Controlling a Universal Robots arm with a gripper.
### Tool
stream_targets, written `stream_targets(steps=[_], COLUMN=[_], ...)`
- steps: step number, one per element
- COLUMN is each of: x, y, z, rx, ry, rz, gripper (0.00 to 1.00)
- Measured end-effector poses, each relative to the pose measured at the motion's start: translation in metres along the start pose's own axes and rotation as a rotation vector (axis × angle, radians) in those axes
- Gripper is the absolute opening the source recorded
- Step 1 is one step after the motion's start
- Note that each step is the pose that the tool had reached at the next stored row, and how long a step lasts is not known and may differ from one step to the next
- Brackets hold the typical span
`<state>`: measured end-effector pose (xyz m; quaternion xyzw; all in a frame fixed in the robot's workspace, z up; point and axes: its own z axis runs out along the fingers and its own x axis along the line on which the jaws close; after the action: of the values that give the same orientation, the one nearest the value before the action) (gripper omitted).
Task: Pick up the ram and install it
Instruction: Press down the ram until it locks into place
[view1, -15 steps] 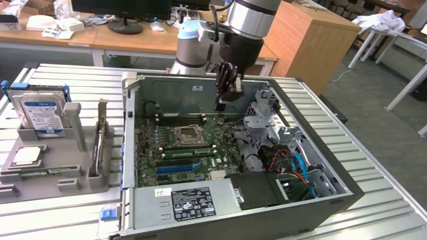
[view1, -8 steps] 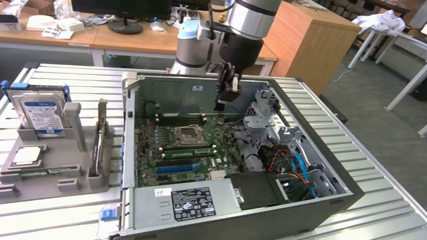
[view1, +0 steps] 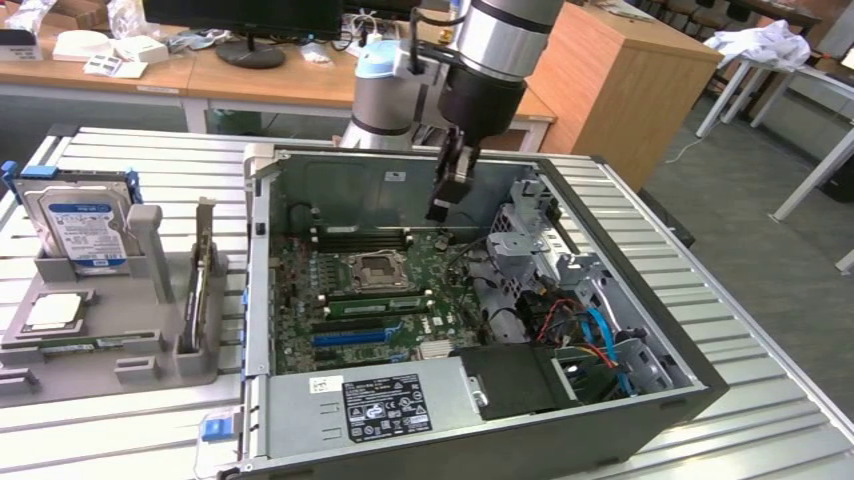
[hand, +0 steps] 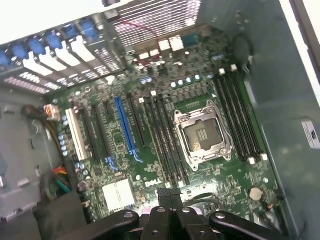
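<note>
"DELL" printed in white on the motherboard (hand: 150, 183), near its edge by the CPU socket. Other labels, e.g. the power supply sticker (view1: 387, 406), too small to read.

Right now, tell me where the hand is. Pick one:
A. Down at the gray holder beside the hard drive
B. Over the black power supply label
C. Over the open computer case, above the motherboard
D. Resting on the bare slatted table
C: in the exterior view the hand hangs inside the open computer case, above the green motherboard, well away from the hard drive.
</note>
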<state>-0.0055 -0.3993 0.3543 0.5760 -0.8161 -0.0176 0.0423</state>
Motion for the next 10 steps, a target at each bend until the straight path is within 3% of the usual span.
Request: stream_targets(steps=[8,10], x=[0.0000,0.0000], y=[0.0000,-0.0001], z=[0.0006,0.0006], rx=[-0.0052,-0.0032], ry=[-0.0068,-0.0033], rz=[0.132,0.158], gripper=[0.11,0.11])
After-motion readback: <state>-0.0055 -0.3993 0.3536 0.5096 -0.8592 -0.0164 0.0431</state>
